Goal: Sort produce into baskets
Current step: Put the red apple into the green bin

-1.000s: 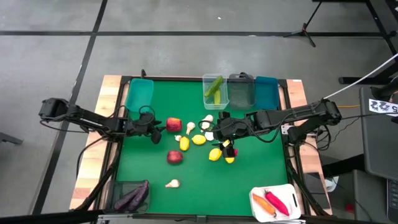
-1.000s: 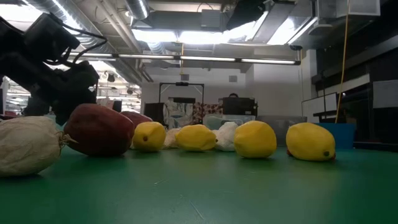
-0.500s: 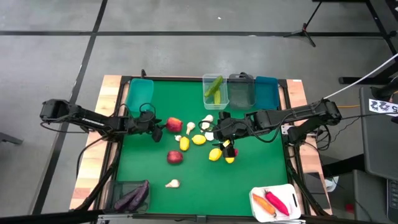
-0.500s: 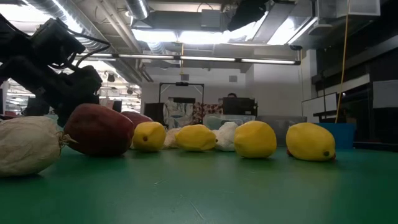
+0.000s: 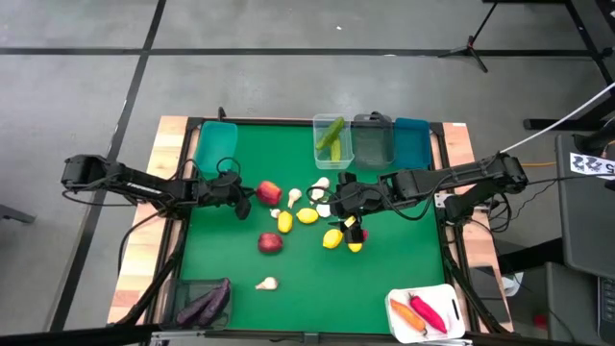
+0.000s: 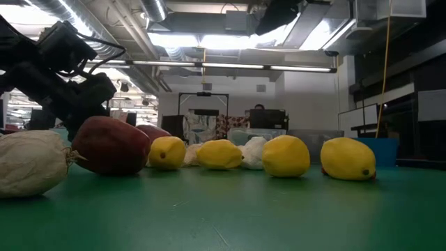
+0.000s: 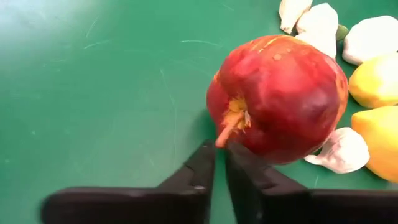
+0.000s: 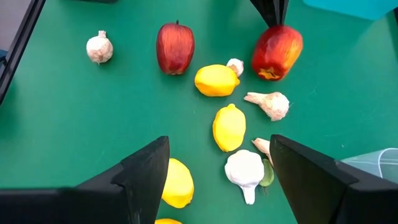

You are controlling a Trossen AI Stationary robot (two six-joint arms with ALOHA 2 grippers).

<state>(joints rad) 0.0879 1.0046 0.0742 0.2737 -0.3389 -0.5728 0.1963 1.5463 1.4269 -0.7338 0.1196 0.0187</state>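
Picking up a red apple (image 7: 277,96) is the step now. Left pincer (image 7: 219,163) squeezed tight shut right at the apple's little stem, maybe pinching it, with the apple sitting on the green surface (image 5: 384,269) near the lemons (image 5: 307,216) and garlic (image 5: 294,197). Right pincer (image 8: 217,163) spread wide, holding nothing, hanging over the yellow lemons. Next, probably lift the apple slowly so the thin stem does not slip, then carry it over to the teal basket (image 5: 213,146) close by
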